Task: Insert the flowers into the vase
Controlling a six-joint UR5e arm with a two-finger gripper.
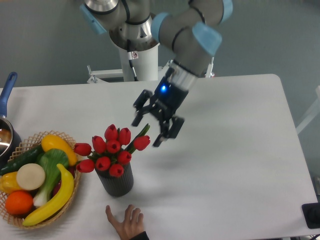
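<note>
The flowers (111, 149), a bunch of glossy red tulip heads with green stems, stand in the vase (117, 181), a short dark ribbed cylinder at the table's front left. My gripper (150, 131) is open and empty. It hangs above and to the right of the flowers, clear of them, fingers pointing down toward the table.
A woven basket (27, 142) of fruit and vegetables sits left of the vase. A pot with a blue handle (7, 92) is at the far left edge. A human hand (126, 225) reaches in at the front edge, just below the vase.
</note>
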